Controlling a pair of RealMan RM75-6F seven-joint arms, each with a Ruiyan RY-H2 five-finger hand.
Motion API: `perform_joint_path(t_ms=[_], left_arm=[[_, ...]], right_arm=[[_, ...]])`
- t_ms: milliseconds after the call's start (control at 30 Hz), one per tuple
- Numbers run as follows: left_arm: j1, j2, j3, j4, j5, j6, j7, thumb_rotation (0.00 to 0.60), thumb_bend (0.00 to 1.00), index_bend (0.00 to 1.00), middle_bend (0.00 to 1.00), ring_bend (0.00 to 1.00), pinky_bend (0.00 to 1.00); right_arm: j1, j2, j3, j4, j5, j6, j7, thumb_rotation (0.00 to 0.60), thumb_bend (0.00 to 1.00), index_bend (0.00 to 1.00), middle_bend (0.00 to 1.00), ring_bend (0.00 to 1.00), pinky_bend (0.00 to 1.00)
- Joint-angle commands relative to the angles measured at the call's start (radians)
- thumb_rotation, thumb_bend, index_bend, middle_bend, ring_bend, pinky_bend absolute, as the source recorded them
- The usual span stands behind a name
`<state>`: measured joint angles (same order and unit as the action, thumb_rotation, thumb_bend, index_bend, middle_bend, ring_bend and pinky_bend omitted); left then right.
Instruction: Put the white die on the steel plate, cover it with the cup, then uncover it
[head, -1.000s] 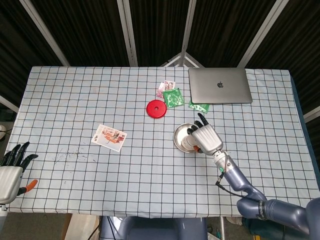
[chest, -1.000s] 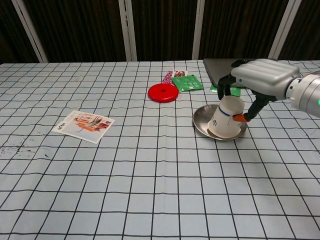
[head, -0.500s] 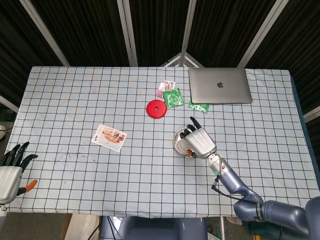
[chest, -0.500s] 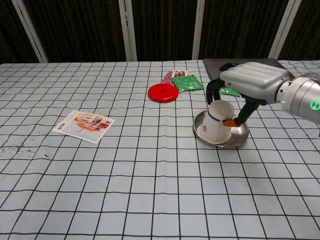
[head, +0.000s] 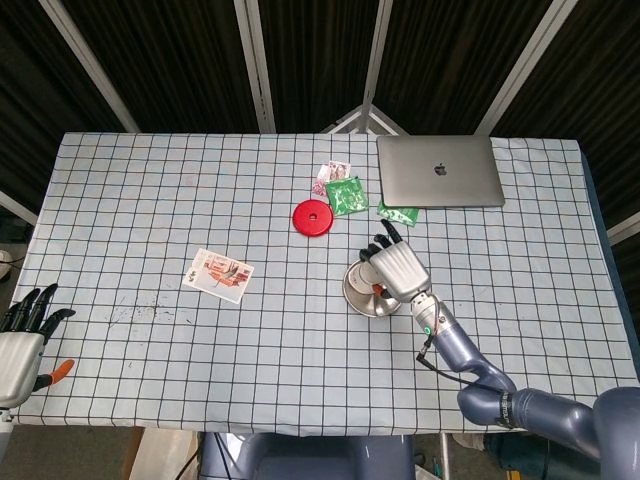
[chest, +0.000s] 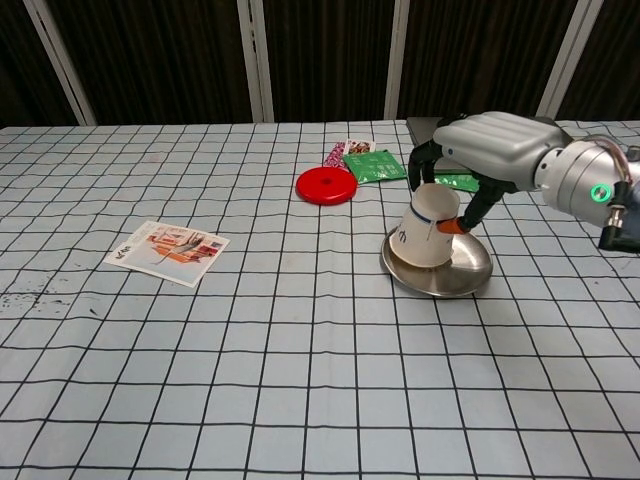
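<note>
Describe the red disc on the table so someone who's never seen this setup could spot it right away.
Start at the closed silver laptop at the table's far edge, then look toward the robot and to the left, past the green packets. The red disc lies flat on the checked cloth, the only round, solid red thing, apart from the steel plate.

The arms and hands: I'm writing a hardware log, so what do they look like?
The right hand has a silver-grey ribbed shell, black fingers and an orange thumb tip. Its blue-grey arm carries a thin black cable, and the wrist shows a green light. The left hand is white-grey, with black fingers and an orange tip.
</note>
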<state>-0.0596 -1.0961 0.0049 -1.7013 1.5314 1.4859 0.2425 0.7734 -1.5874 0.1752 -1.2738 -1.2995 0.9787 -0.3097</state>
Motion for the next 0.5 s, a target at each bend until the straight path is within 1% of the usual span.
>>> perform_joint_path(t_ms=[33, 300, 433, 500], left_arm=[[-0.001, -0.001, 0.000, 0.000, 0.000, -0.001, 0.002, 0.600, 0.28, 0.26, 0.00, 0.00, 0.13], [-0.002, -0.004, 0.000, -0.004, -0.003, -0.004, 0.012, 0.600, 0.28, 0.27, 0.00, 0.00, 0.13], [-0.003, -0.005, 0.001, -0.005, -0.005, -0.008, 0.016, 0.600, 0.28, 0.27, 0.00, 0.00, 0.13], [-0.004, -0.006, 0.001, -0.006, -0.004, -0.009, 0.017, 0.600, 0.28, 0.27, 0.00, 0.00, 0.13]], right_arm=[[-0.003, -0.008, 0.007, 0.033, 0.010, 0.000, 0.023, 0.600, 0.38, 0.54, 0.47, 0.25, 0.02], [-0.016, -0.010, 0.004, 0.111, 0.003, 0.009, 0.069, 0.600, 0.38, 0.55, 0.47, 0.25, 0.02], [-0.023, 0.005, -0.005, 0.111, -0.004, 0.006, 0.080, 0.600, 0.38, 0.56, 0.47, 0.25, 0.02], [-0.028, 0.020, -0.016, 0.095, -0.012, 0.001, 0.081, 0.600, 0.38, 0.56, 0.47, 0.25, 0.02]])
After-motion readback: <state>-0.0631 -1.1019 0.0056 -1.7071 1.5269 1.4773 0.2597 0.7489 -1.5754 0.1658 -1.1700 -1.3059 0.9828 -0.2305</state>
